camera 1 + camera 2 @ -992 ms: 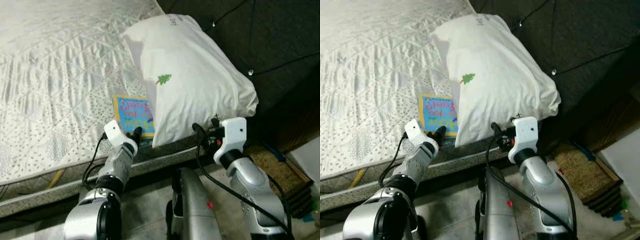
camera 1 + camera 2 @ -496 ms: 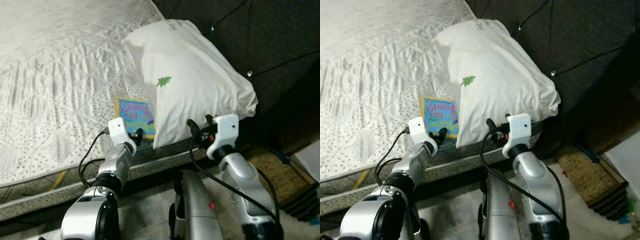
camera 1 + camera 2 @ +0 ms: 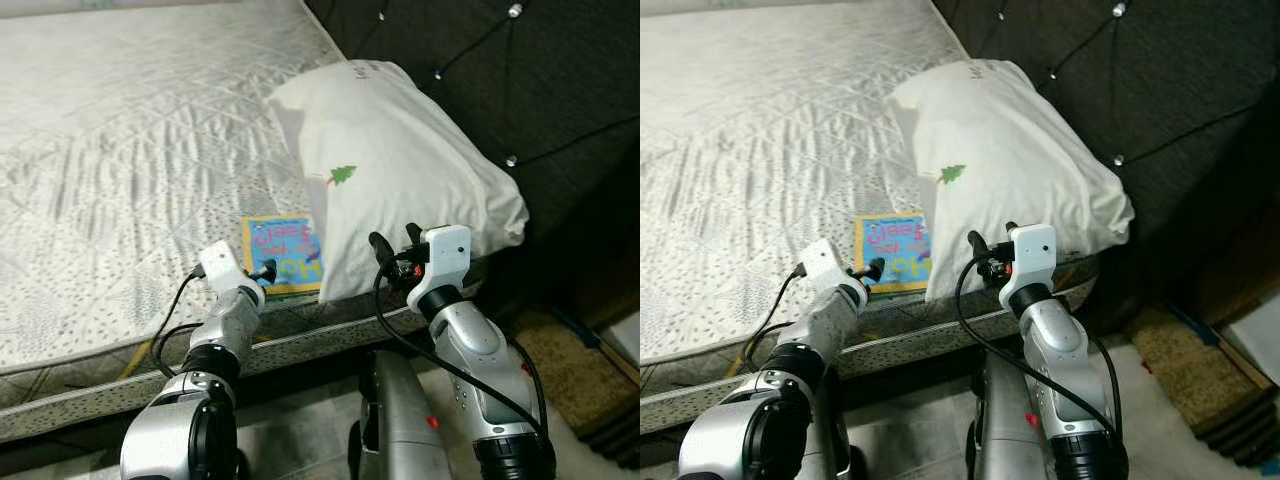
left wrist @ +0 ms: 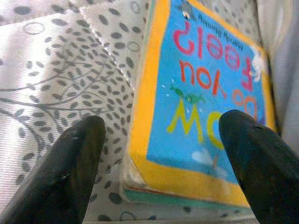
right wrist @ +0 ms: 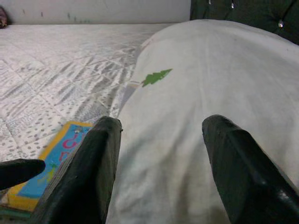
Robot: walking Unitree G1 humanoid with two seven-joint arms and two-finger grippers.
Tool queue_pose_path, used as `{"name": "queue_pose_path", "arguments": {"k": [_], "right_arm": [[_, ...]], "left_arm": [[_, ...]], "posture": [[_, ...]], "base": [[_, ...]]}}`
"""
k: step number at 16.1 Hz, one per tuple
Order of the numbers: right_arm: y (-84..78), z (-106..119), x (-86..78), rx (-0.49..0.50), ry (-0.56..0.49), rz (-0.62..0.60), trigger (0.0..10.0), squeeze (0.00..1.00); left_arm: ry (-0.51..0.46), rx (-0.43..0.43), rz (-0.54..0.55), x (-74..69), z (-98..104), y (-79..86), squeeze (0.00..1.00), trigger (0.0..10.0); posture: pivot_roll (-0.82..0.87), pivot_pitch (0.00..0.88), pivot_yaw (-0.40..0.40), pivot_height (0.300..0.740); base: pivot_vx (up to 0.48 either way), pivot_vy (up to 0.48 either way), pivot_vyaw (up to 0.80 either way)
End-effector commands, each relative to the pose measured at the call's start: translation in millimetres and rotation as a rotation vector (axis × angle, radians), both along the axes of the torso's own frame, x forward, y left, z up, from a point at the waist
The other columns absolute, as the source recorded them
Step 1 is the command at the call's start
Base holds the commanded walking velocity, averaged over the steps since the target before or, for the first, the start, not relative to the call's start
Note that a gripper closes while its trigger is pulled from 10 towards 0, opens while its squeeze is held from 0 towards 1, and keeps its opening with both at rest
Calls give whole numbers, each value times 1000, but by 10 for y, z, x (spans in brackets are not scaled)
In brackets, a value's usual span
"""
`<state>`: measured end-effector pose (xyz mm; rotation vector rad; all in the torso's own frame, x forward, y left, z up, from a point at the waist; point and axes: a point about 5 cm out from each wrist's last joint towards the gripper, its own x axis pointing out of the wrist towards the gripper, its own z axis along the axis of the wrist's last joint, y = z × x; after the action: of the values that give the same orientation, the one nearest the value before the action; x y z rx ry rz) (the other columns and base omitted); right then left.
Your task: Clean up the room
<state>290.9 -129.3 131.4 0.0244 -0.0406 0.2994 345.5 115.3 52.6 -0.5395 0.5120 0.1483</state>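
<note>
A blue board book with a yellow border (image 3: 285, 255) lies flat near the mattress's front edge, its right side tucked under a big white pillow (image 3: 400, 170). My left gripper (image 3: 265, 270) is open at the book's near corner. In the left wrist view its fingers (image 4: 79, 154) stand either side of that corner of the book (image 4: 201, 102) without closing on it. My right gripper (image 3: 392, 238) is open against the pillow's front edge. In the right wrist view the pillow (image 5: 210, 84), with its small green tree print, bulges between the gripper's fingers (image 5: 93, 168).
The quilted white mattress (image 3: 120, 150) stretches away to the left. A dark tufted headboard (image 3: 520, 90) stands behind the pillow. The bed's side rail (image 3: 300, 335) runs under both arms, above a tiled floor. A brown mat (image 3: 565, 365) lies at the right.
The camera view has shifted, so the bed sits differently in the picture. My right gripper has come in closer to the pillow's front edge. The left gripper stays at the book's near corner.
</note>
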Motion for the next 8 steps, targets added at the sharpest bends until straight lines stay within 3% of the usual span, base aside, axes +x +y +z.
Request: {"name": "queue_pose_path", "arguments": {"k": [1,2,6,8], "right_arm": [[-20,-10,12,-1,-2,-14,10000,0],[-23,-16,13,-1,-3,-16,10000,0],[-19,-15,34,-3,-8,-21,10000,0],[-11,-21,42,-6,-12,-25,10000,0]], "left_arm": [[-6,42,-31,34,52,-10,412,10000],[-14,60,-44,25,44,-14,0,10000],[2,103,-84,-28,-15,-8,0,10000],[64,144,-113,-110,-146,6,0,10000]], "posture": [[-95,53,-6,538],[-93,51,-5,538],[-83,49,-11,538],[-81,47,-13,538]], "base": [[0,0,0],[0,0,0],[0,0,0],[0,0,0]]}}
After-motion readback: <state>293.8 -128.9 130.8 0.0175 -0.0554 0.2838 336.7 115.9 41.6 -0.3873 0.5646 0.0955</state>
